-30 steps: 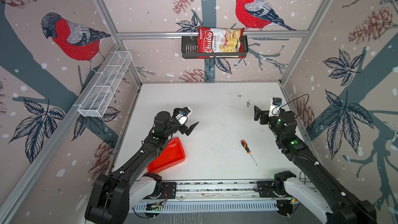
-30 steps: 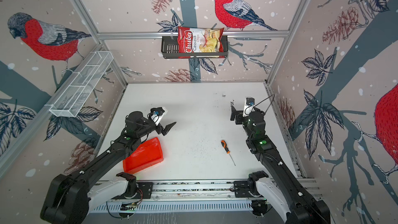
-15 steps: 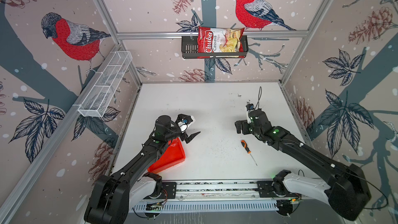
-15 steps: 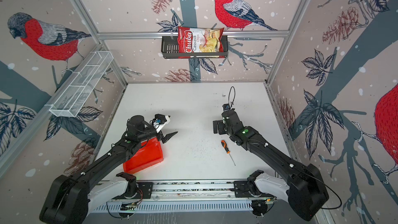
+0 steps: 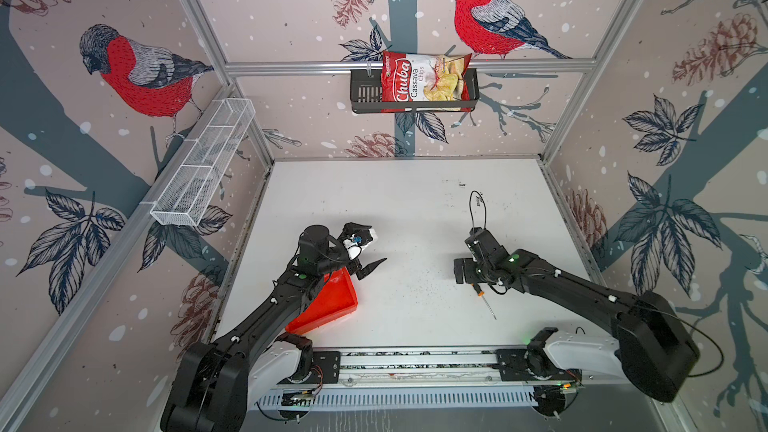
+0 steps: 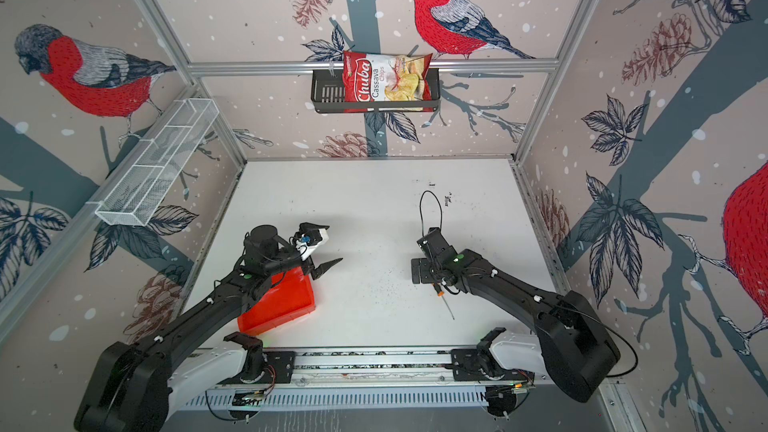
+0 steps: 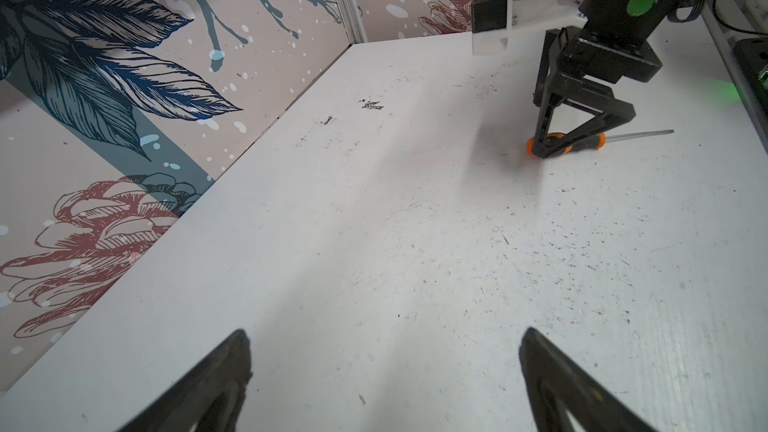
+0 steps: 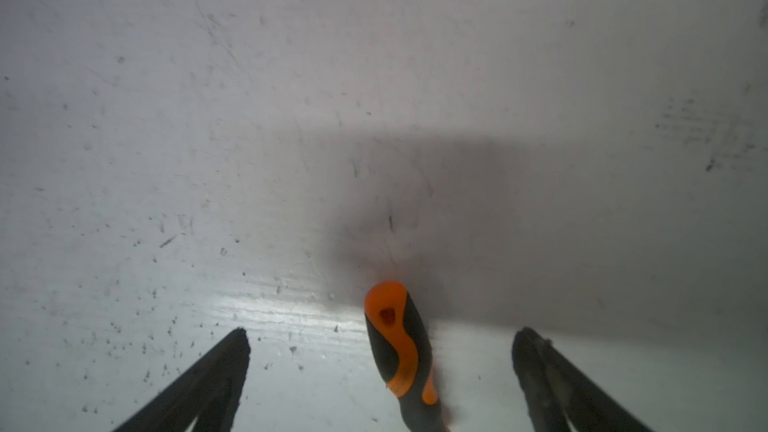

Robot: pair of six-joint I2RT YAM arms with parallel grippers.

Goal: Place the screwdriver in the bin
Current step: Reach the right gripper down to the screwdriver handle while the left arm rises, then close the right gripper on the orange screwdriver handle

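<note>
The screwdriver (image 5: 482, 295) (image 6: 440, 294) lies on the white table right of centre, its thin shaft pointing toward the front rail. My right gripper (image 5: 471, 280) (image 6: 428, 278) stands open, tips down at the table, straddling the black-and-orange handle (image 8: 399, 342); neither finger touches it. In the left wrist view the screwdriver (image 7: 590, 142) shows behind the right gripper (image 7: 548, 147). The bin (image 5: 332, 305) (image 6: 282, 305), a shallow red-orange tray, sits at front left, partly under my left arm. My left gripper (image 5: 365, 261) (image 7: 382, 338) hovers open and empty just beyond the bin.
A black wall basket (image 5: 365, 95) with a chips bag (image 5: 424, 78) hangs on the back wall. A white wire-mesh shelf (image 5: 203, 164) runs along the left wall. A cable loop (image 5: 478, 209) rises from the right wrist. The arm rail (image 5: 415, 361) lines the front edge.
My right arm has swung from the right wall inward and down, setting its open gripper over the screwdriver's handle. The left gripper has drifted slightly toward the front. The screwdriver has not moved.
</note>
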